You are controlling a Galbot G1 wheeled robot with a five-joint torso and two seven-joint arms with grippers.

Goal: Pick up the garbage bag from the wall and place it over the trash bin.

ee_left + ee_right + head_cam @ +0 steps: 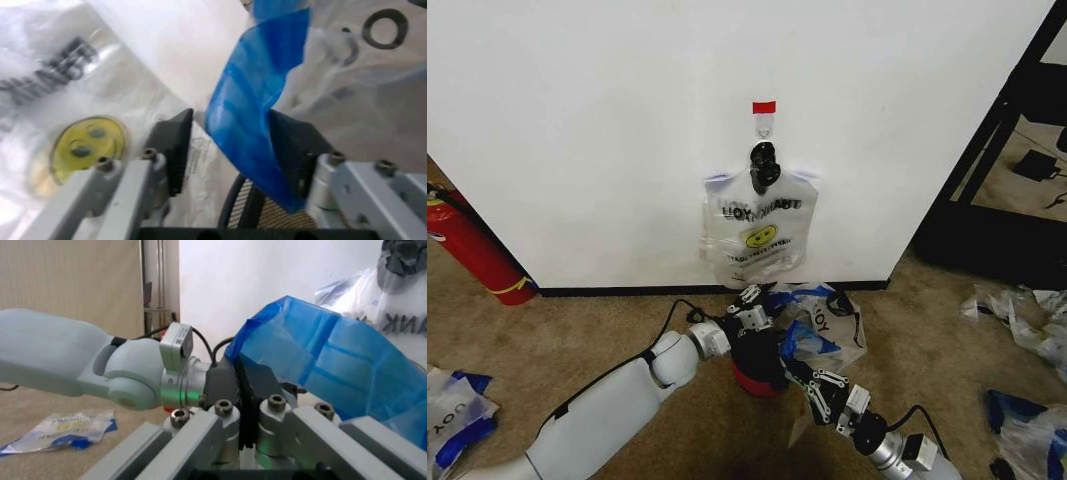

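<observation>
The garbage bag [832,322], see-through with blue edges, lies crumpled over and behind the black mesh trash bin [757,372], at the foot of the white wall [577,130]. My left gripper [750,300] is at the bin's far rim and open. A blue strip of the garbage bag [247,125] hangs between its fingers, above the trash bin's mesh [267,217]. My right gripper [795,368] is at the bin's near right side. In the right wrist view the right gripper [241,375] is shut on a blue edge of the garbage bag [320,355].
A bundle of smiley bags [759,230] hangs by a black clip from the red-taped hook [764,120]. A red fire extinguisher [472,250] stands at the left. A black shelf frame [1002,130] is at the right. Loose bags [447,410] [1027,310] lie on the carpet.
</observation>
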